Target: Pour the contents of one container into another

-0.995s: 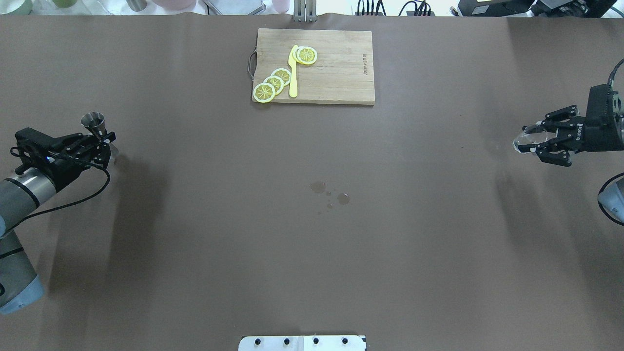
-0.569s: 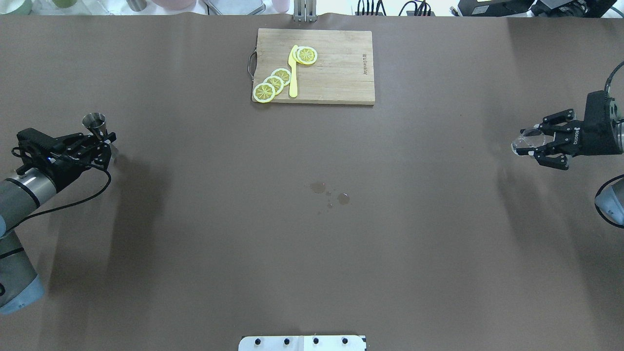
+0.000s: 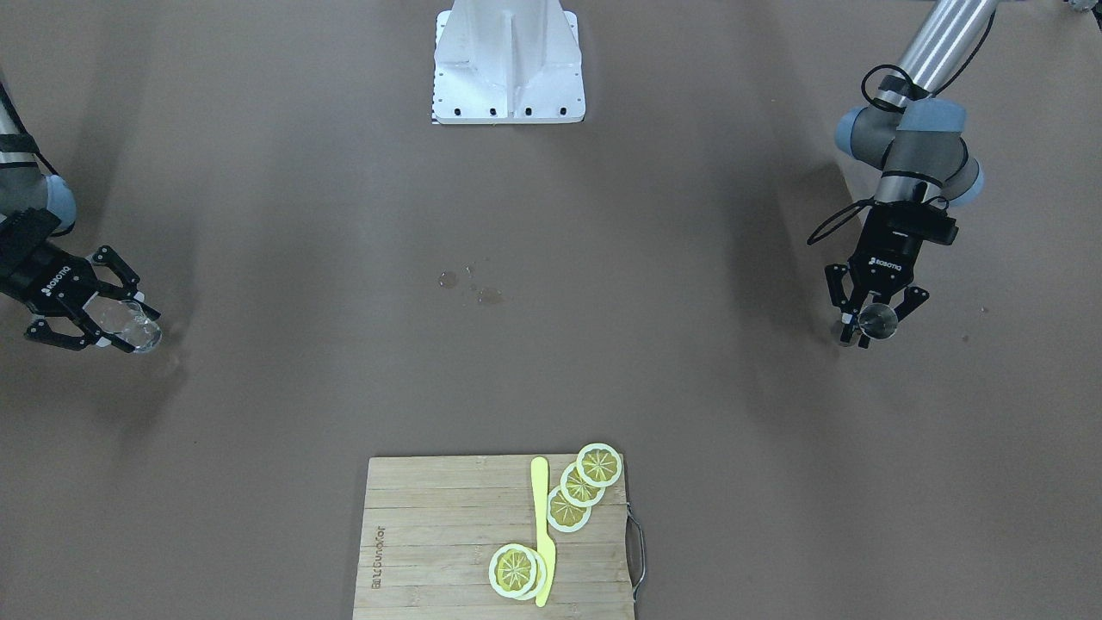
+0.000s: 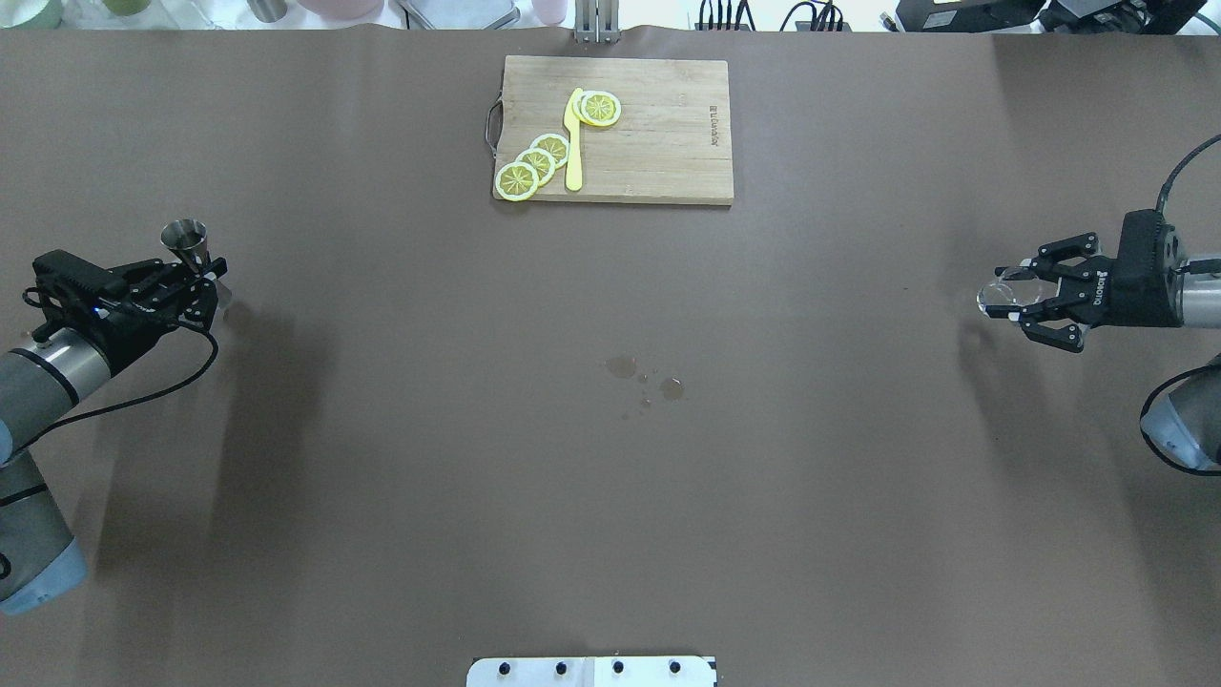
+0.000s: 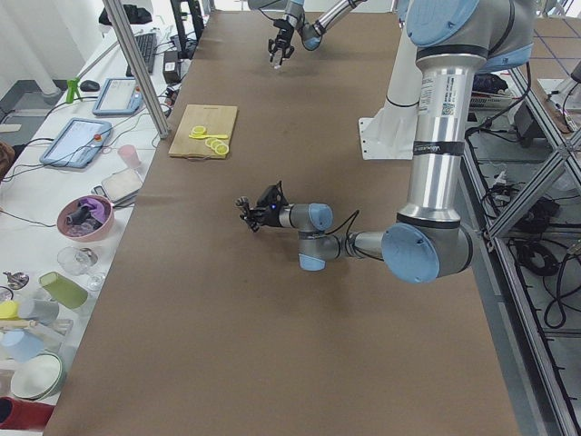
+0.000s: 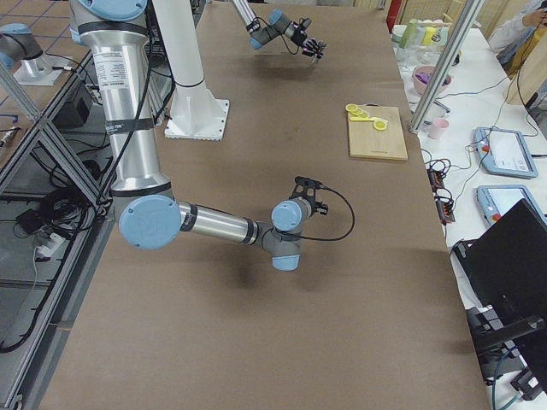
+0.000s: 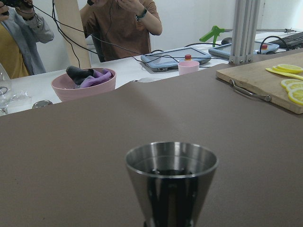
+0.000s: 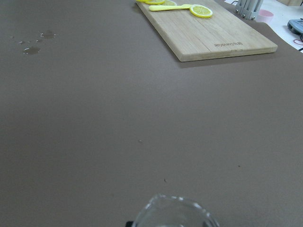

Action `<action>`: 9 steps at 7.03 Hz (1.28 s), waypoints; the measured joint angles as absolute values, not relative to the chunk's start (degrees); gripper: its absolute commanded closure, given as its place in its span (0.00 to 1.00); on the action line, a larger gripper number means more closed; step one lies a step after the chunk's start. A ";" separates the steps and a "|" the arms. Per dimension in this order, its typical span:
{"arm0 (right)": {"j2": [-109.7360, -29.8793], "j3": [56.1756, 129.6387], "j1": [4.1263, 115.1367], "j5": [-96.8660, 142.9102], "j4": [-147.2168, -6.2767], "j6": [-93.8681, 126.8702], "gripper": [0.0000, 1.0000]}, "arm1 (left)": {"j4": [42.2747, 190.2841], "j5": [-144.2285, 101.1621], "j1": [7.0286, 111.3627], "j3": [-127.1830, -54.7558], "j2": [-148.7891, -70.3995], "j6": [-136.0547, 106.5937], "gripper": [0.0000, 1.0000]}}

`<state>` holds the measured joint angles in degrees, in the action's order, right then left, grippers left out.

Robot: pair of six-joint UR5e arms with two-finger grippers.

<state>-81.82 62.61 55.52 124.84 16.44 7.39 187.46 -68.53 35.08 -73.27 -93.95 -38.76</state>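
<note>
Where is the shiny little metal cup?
The small silver cone-shaped metal cup sits in the robot's left hand, at the overhead view's left edge.

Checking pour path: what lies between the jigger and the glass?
Overhead: bare table between jigger and glass; spilled drops lie just off that line.

glass (image 8: pixel 173 213) base cut off, jigger (image 7: pixel 171 182) foot cropped
</note>
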 measured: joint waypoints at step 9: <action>-77.50 54.72 54.26 123.49 20.80 7.68 1.00 | 187.47 -68.12 35.07 -73.21 -93.96 -38.67 0.75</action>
